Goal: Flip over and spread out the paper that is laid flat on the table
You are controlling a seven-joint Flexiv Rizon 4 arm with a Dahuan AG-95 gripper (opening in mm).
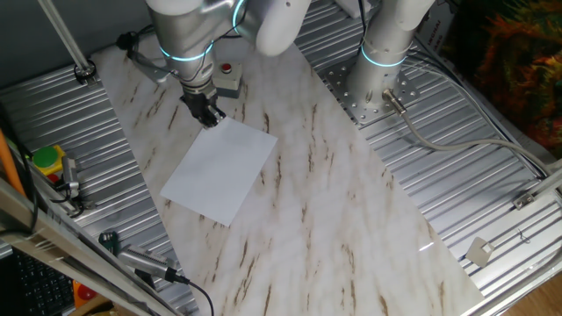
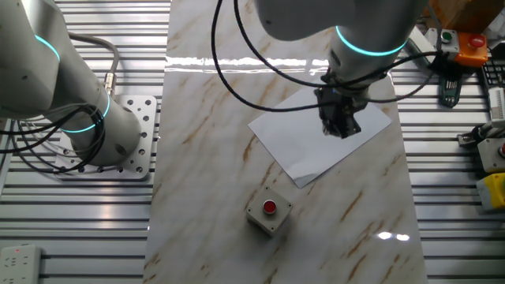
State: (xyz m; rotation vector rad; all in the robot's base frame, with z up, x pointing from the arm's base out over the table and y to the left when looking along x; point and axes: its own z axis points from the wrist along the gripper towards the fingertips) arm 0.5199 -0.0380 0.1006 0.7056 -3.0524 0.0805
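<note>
A: Item one, the paper (image 1: 219, 168) (image 2: 319, 132)?
B: One plain white sheet, lying flat on the table (image 1: 351, 219) (image 2: 205, 205), set at a slant to the table's long edges. The corner nearest the red-button box looks creased and slightly lifted.

A: Item two, the gripper (image 1: 206, 111) (image 2: 342, 123)?
B: Dark two-finger unit, pointing down. In one fixed view it stands at the paper's corner nearest the red-button box (image 1: 228, 81) (image 2: 268, 211). In the other fixed view it overlaps the paper's area, hiding part of the sheet.

A: Jaw state?
B: Fingers look close together, but they do not pinch the paper's edge; they merely stand over it.

A: Other entries?
B: The grey box with the red button sits on the table, just beyond that same paper corner, apart from the sheet.
</note>
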